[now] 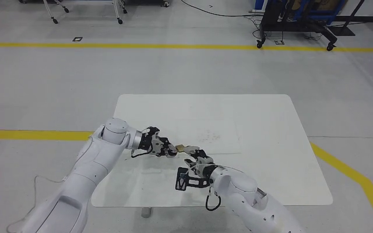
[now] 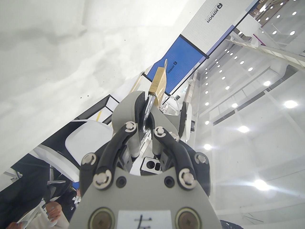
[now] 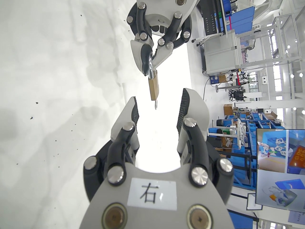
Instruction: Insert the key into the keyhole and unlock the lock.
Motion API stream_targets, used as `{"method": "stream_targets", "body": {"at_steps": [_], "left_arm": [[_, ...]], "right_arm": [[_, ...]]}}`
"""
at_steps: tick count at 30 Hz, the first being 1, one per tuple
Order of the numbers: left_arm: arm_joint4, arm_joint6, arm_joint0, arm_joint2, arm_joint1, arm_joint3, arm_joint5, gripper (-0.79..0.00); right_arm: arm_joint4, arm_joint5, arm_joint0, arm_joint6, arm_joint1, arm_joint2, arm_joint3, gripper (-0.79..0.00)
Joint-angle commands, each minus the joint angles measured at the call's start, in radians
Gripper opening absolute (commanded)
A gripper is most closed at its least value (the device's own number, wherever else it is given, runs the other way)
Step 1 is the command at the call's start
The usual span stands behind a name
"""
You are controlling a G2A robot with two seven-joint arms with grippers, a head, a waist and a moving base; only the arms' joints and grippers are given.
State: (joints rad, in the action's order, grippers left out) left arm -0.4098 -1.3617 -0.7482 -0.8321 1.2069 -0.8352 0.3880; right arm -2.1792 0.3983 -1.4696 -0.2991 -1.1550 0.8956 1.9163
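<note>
A brass padlock [image 3: 153,88] hangs above the white table [image 1: 262,116], held by its silver shackle [image 2: 147,110]. My left gripper [image 3: 150,69] is shut on that shackle, and in the left wrist view the gripper [image 2: 149,103] has the lock body [image 2: 158,84] pointing away from it. A small silver key [image 3: 156,104] sticks out of the lock's far end, seen as a key [image 2: 165,63] beyond the brass. My right gripper [image 3: 160,95] faces the lock, open, with the key's head just between its fingertips and untouched. From above, the lock [image 1: 181,147] lies between the left gripper [image 1: 168,148] and the right gripper [image 1: 196,156].
Both grippers meet above the table's middle part, a little left of centre. The tabletop carries a few dark specks. Wheeled racks [image 1: 297,26] stand on the floor far behind the table.
</note>
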Motion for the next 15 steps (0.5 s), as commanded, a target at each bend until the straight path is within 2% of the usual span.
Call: {"method": "stream_targets", "body": {"at_steps": [1,9,10,11,14,15], "left_arm": [[-0.001,0.0,-0.001,-0.002,-0.001,-0.002,-0.003,-0.785],[-0.028,-0.005,-0.01,-0.025,-0.008,-0.019,-0.047,-0.785],[-0.035,-0.005,-0.012,-0.032,-0.01,-0.028,-0.074,-0.785],[-0.043,-0.009,-0.016,-0.042,-0.012,-0.04,-0.111,-0.785],[-0.066,-0.022,-0.04,-0.077,-0.023,-0.08,-0.233,-0.785],[-0.071,-0.02,-0.051,-0.091,-0.027,-0.095,-0.273,-0.785]], "right_arm": [[0.012,0.009,-0.01,0.021,0.004,0.018,0.004,-0.422],[0.135,0.036,-0.021,0.085,0.011,0.106,-0.015,-0.453],[0.157,0.037,-0.019,0.091,0.012,0.12,-0.02,-0.505],[0.182,0.036,-0.02,0.096,0.013,0.135,-0.023,-0.606],[0.293,0.046,-0.033,0.142,0.015,0.188,-0.018,-0.785],[0.334,0.049,-0.038,0.161,0.017,0.209,-0.017,-0.785]]}}
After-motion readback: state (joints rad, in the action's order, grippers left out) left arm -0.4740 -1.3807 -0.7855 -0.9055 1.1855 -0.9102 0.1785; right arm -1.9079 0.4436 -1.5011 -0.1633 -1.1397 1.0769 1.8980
